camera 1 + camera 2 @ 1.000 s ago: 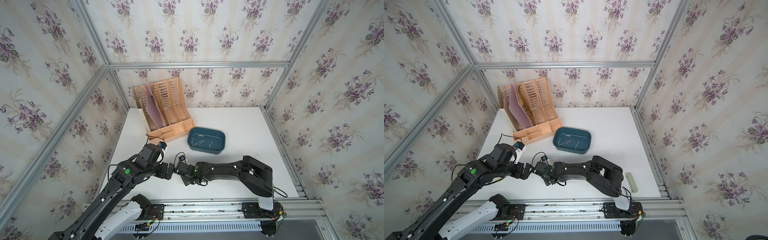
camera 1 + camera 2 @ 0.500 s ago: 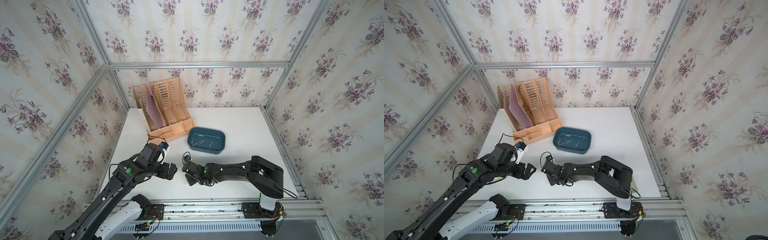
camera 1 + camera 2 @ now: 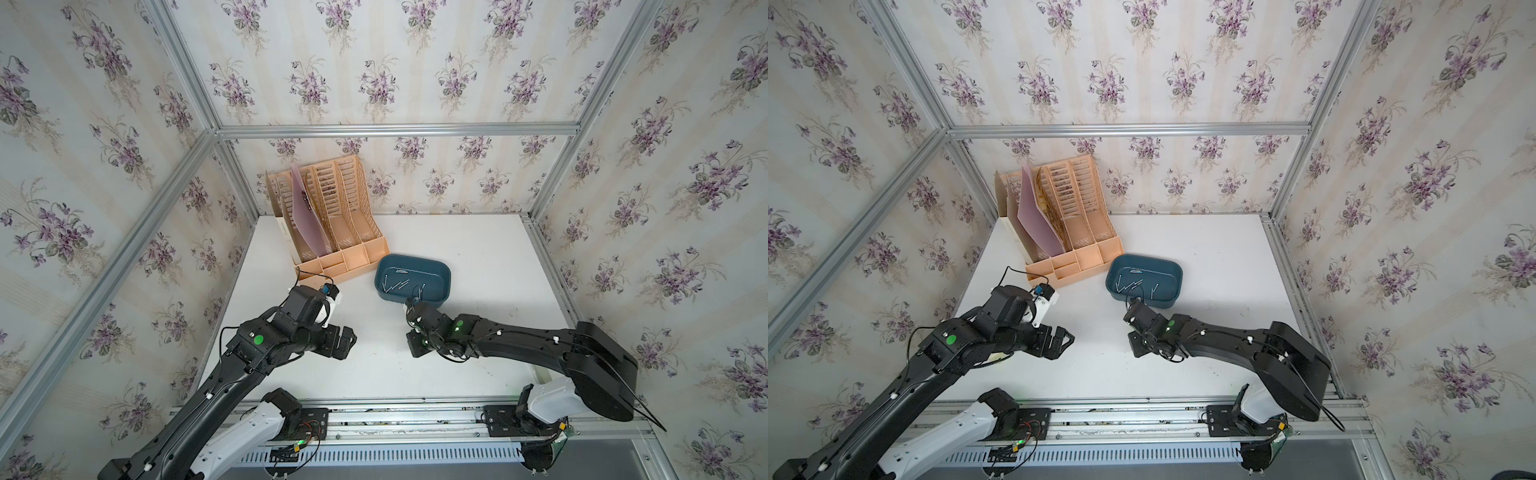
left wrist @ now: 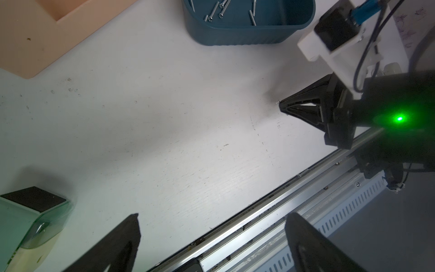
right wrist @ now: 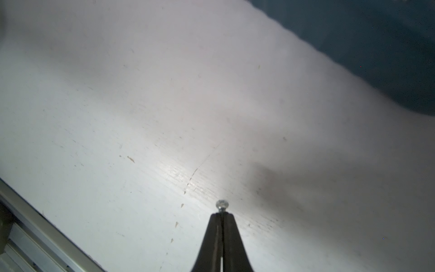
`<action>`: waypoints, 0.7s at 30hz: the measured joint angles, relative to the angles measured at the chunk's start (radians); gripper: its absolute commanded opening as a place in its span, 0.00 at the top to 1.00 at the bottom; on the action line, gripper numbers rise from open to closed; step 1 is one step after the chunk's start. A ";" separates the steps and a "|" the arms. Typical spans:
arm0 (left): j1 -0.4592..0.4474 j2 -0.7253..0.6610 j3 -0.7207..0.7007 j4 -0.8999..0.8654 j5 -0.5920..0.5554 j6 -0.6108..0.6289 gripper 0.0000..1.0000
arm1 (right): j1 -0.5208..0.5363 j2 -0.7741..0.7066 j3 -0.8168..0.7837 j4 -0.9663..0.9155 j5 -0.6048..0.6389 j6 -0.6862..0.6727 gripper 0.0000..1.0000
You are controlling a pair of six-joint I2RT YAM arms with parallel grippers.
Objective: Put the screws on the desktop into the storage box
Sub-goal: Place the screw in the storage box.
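Pinching one thin silver-grey metal screw (image 5: 222, 204) by the shank, the right gripper (image 5: 221, 214) had its black fingers clamped tight together, and only the little round head poked out past the tips! From the left wrist view that same right gripper (image 4: 281, 107) showed as a dark wedge over the flat white desktop (image 4: 164, 117), the screw (image 4: 278, 102) a bright speck at its point (whether it hung clear of the surface or brushed it, I could not tell). It sat on the near side of the dark teal-blue plastic storage box (image 3: 432, 298), close to the tub's wall but outside it. Inside the storage box (image 3: 1167, 302), a scatter of loose screws (image 3: 1133, 284) lay flat on the floor, plain in both top views. Across the desktop, the left gripper (image 3: 351, 341) hovered with its jaws spread wide, well apart from its partner, and bare tabletop showed between its two fingers (image 4: 124, 232). Behind, the peach-coloured slotted plastic file organizer (image 3: 349, 249) stood in the back corner, just beside the tub, a pink sheet (image 3: 305, 220) leaning in one slot.
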 measured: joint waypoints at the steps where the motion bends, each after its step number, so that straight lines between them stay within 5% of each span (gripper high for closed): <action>1: 0.000 0.000 0.000 0.000 0.002 0.000 0.01 | -0.021 -0.022 0.002 -0.011 -0.001 -0.018 1.00; 9: 0.000 0.009 0.001 0.015 0.010 0.000 0.01 | -0.163 -0.070 0.121 -0.084 -0.002 -0.137 1.00; 21: 0.000 -0.024 -0.013 0.058 0.013 0.000 0.01 | -0.264 0.121 0.357 -0.086 -0.011 -0.282 1.00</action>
